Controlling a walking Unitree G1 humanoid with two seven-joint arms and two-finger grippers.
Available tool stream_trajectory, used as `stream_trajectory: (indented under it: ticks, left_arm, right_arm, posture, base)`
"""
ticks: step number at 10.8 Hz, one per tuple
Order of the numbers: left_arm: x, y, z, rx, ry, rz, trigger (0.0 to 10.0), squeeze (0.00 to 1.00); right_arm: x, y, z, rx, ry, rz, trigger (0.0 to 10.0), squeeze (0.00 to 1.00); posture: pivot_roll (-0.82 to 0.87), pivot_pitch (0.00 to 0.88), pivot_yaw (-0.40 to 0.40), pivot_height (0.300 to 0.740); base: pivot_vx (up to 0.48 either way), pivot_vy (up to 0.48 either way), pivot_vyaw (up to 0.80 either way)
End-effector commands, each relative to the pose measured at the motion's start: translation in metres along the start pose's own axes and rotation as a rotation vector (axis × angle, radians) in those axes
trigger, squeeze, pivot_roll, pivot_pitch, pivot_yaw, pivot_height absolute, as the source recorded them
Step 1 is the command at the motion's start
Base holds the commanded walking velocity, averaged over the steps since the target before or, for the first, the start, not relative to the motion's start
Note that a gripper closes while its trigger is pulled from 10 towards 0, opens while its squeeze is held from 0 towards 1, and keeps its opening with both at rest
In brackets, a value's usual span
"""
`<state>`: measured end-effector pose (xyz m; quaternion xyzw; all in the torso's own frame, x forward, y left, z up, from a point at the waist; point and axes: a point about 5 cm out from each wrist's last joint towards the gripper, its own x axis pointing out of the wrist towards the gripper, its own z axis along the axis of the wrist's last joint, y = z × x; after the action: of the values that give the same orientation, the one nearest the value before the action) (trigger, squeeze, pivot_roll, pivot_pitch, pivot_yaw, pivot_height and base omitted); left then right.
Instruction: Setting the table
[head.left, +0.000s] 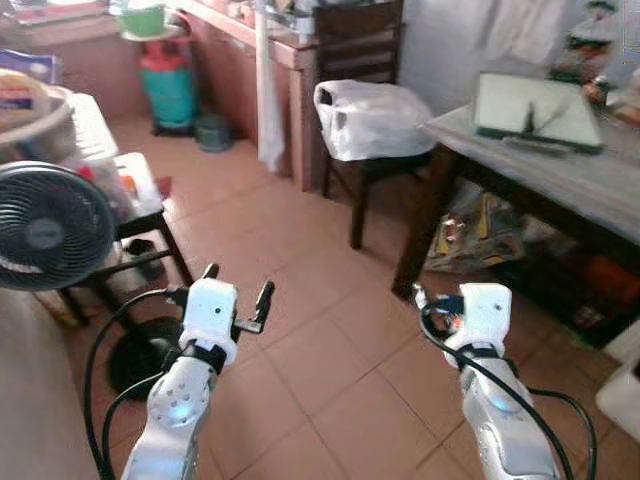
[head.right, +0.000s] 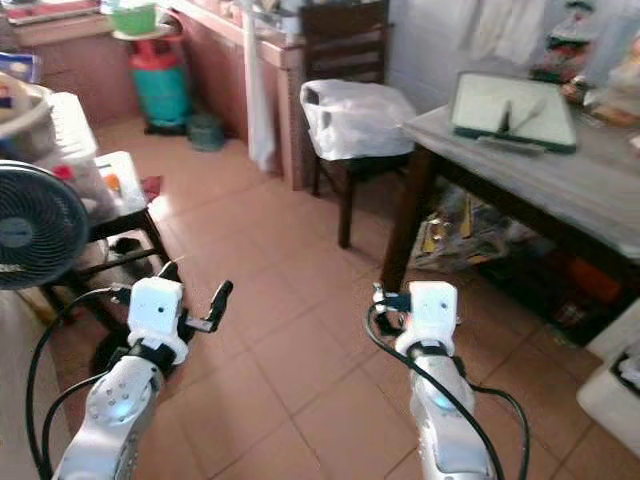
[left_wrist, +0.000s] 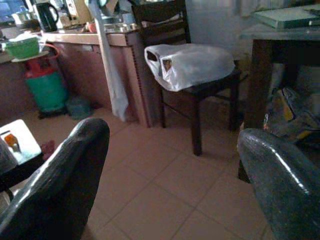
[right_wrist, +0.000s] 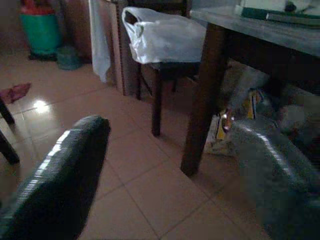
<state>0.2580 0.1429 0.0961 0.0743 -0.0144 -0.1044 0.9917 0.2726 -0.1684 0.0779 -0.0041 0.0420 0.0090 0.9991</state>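
We see the grey-topped table (head.left: 560, 175) on dark legs over the tiled floor (head.left: 300, 300), with a green-edged tray (head.left: 538, 110) lying flat on it.

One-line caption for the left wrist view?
Open left gripper faces a dark wooden chair holding a white plastic bag.

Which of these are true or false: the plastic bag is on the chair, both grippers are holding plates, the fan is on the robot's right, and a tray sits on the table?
1. The white plastic bag lies on the chair. True.
2. Both grippers hold plates. False: left gripper and right gripper have fingers open, empty.
3. The fan is on the robot's right. False: it stands on its left.
4. A tray sits on the table. True.
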Motion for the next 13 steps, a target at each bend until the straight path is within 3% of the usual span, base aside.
stream_trajectory:
  ticks: [1,4,5,6,13]
  left_arm:
    - [-0.0012,0.0004,-0.0034,0.011,0.017,0.004,10.0,0.00]
    - [-0.0017,0.0008,-0.0038,0.014,0.018,0.005,10.0,0.00]
    - [-0.0010,0.0003,-0.0035,0.015,0.017,0.002,10.0,0.00]
    - [0.0002,0.0002,-0.0032,0.021,0.017,-0.002,10.0,0.00]
    - [-0.0010,-0.0046,-0.0031,0.047,0.012,-0.071,10.0,0.00]
  right_arm:
    - [0.0018,0.0028,0.0059,0.007,-0.026,0.017,0.0,0.00]
    - [0.0006,0.0032,0.0045,0.007,-0.022,0.018,0.0,0.00]
    - [0.0008,0.0036,0.0034,0.005,-0.011,0.020,9.2,0.00]
    - [0.0014,0.0036,0.0016,0.008,0.011,0.014,10.0,0.00]
    - [-0.0007,0.0043,-0.0022,0.004,0.033,0.015,10.0,0.00]
  posture:
    - [0.13,0.000,-0.009,0.740]
    - [0.12,0.000,-0.006,0.740]
    - [0.12,0.000,-0.002,0.740]
    - [0.12,0.000,0.000,0.740]
    - [0.12,0.000,0.009,0.740]
  base:
    - [0.000,0.000,0.00]
    - [0.000,0.000,0.00]
    - [0.000,0.000,0.00]
    - [0.000,0.000,0.00]
    - [0.000,0.000,-0.74]
